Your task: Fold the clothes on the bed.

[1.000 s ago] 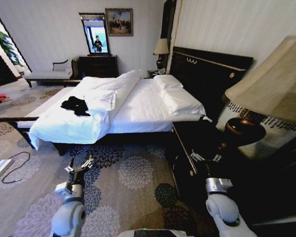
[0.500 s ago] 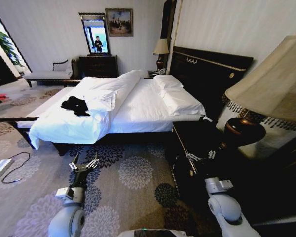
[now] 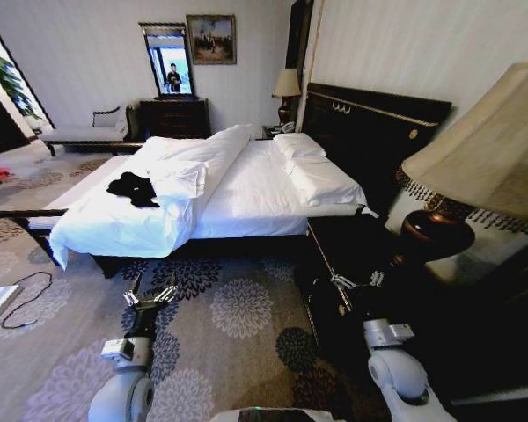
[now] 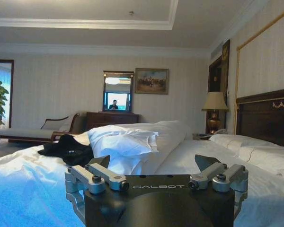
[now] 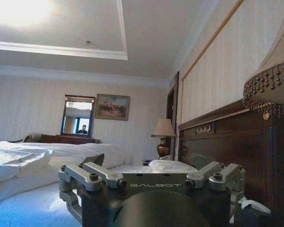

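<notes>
Black T-shirt (image 3: 133, 188) is lying crumpled on the bed (image 3: 246, 193) near its foot. Left gripper (image 3: 150, 297) is hovering over the carpet (image 3: 229, 308), fingers apart. Right gripper (image 3: 356, 280) is hanging above the nightstand (image 3: 334, 242), fingers seemingly apart.

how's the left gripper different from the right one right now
The left gripper hangs over the flowered carpet near the bed's foot end; the right gripper sits over the dark nightstand beside the lamp. Both are open and empty, pointing toward the bed.
</notes>
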Available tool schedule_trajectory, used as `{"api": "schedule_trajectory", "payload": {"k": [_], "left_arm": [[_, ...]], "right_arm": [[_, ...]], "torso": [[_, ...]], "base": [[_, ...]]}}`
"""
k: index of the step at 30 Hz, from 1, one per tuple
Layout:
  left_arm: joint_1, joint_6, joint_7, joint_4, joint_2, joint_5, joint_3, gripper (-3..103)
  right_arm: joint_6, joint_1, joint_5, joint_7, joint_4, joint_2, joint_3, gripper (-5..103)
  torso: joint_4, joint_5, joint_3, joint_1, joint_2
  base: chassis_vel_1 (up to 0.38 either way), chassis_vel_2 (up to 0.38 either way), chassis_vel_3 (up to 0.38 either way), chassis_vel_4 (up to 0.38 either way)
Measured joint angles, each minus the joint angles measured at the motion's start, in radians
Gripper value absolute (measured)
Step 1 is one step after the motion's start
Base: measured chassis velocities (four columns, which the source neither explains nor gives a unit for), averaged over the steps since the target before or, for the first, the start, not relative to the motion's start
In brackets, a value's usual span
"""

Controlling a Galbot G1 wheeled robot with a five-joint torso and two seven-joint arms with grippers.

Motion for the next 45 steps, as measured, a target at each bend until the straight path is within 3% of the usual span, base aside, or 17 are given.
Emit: {"api": "schedule_trajectory", "payload": {"k": [45], "left_arm": [[-0.013, -0.020, -0.002, 0.004, 0.006, -0.005, -0.002, 100]], "right_arm": [[-0.016, 0.032, 0.009, 0.003, -0.032, 0.007, -0.021, 100]], "torso": [[0.0000, 0.0000, 0.000, 0.000, 0.000]], "base": [[-0.058, 0.061, 0.054, -0.065]]}}
